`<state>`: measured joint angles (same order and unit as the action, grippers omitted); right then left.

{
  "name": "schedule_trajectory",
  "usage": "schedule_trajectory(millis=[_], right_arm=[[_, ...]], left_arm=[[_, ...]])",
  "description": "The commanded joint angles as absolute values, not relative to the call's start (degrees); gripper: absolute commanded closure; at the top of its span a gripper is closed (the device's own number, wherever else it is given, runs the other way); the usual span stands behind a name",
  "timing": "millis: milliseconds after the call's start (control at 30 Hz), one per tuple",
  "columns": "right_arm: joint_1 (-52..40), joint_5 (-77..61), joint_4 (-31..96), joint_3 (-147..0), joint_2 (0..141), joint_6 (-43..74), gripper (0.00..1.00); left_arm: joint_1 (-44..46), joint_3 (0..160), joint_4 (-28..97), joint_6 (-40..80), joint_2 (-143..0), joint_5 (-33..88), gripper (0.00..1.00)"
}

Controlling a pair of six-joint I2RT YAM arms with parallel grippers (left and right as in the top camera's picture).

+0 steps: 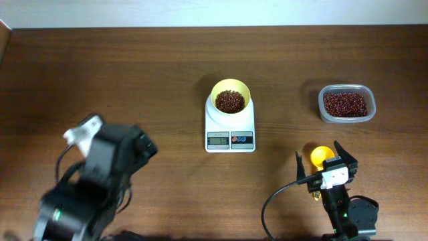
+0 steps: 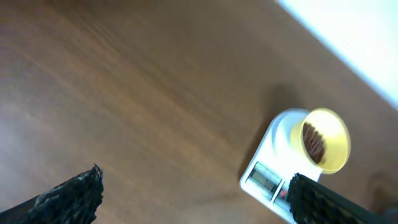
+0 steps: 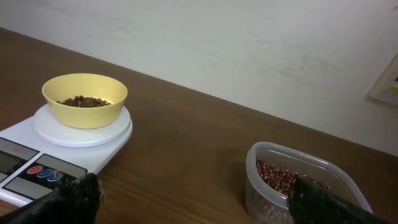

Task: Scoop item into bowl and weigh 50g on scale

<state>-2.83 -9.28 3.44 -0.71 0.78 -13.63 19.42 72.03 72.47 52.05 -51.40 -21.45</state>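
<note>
The white scale [image 1: 231, 134] stands mid-table with the yellow bowl [image 1: 231, 89] on its platform. Dark red-brown beans [image 1: 230, 101] lie in the bowl. More beans [image 1: 345, 104] fill a clear container [image 1: 323, 115] to the right. My right gripper [image 1: 318, 150] is open near the front right, over a yellow-orange scoop [image 1: 322, 156]. In the right wrist view the open fingers [image 3: 196, 199] hold nothing, with the bowl [image 3: 85, 106], the scale [image 3: 62, 146] and the container [image 3: 267, 199] ahead. My left gripper [image 2: 196, 196] is open and empty, left of the scale [image 2: 267, 177] and bowl [image 2: 333, 140].
The left arm's bulk [image 1: 100, 174] covers the front left of the wooden table [image 1: 134, 73]. A black cable [image 1: 271, 201] loops beside the right arm. A pale wall runs along the table's far edge [image 1: 214, 13].
</note>
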Motion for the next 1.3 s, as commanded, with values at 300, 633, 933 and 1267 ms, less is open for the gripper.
schedule_trajectory(millis=[300, 633, 933, 1267], right_arm=[[-3.4, -9.6, 3.7, -0.3, 0.2, -13.1, 0.01], [-3.4, -9.7, 3.7, -0.3, 0.2, -13.1, 0.01], [-3.4, -9.6, 3.7, -0.3, 0.2, -13.1, 0.01], [-3.4, -9.6, 3.7, -0.3, 0.2, -13.1, 0.01]], left_arm=[[10.6, 33.6, 34.0, 46.8, -23.4, -12.9, 0.01], [10.6, 22.2, 20.0, 26.2, -9.9, -11.7, 0.01], [8.4, 13.1, 10.2, 21.3, -3.6, -8.0, 0.01], [6.3, 1.7, -2.1, 21.1, -0.3, -6.6, 0.01]])
